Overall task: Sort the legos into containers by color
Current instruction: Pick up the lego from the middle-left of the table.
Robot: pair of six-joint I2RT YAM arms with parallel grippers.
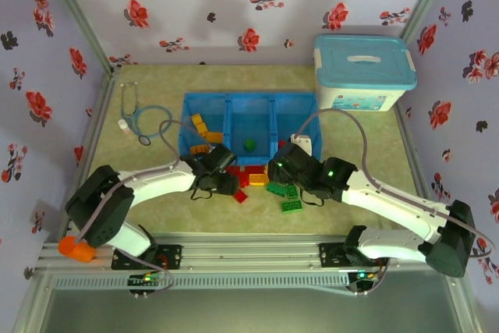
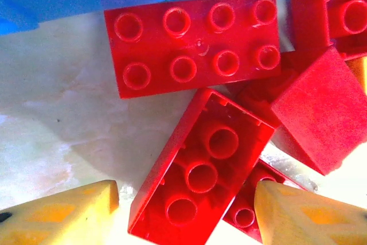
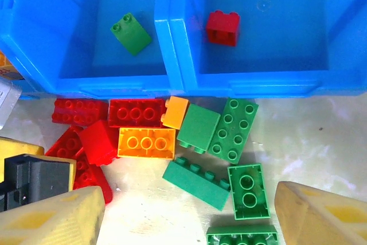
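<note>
1. In the top view the blue tray (image 1: 249,99) sat mid-frame with its three compartments side by side. The left one held orange-yellow bricks (image 1: 200,126) and the middle one a lone green brick (image 1: 249,144).
2. The loose legos (image 1: 261,181) lay heaped on the table just below the tray's near wall, between the two grippers.
3. The left gripper (image 2: 186,196) was open. Its yellow fingertips (image 2: 63,213) sat in the lower corners of the left wrist view, either side of an upturned red brick (image 2: 200,176) (whether they touched it I cannot tell).
4. A studs-up red block (image 2: 192,41) lay across the top of that view, beside the tray wall.
5. The right gripper (image 3: 186,210) was also spread wide, over several green pieces (image 3: 232,136) low in its view. An orange brick (image 3: 146,143) lay left of them, and a small red cube (image 3: 222,27) sat in the upper-right compartment.
6. A white box (image 1: 362,72) stood at upper right of the top view, and a stethoscope (image 1: 144,118) lay left of the tray.
</note>
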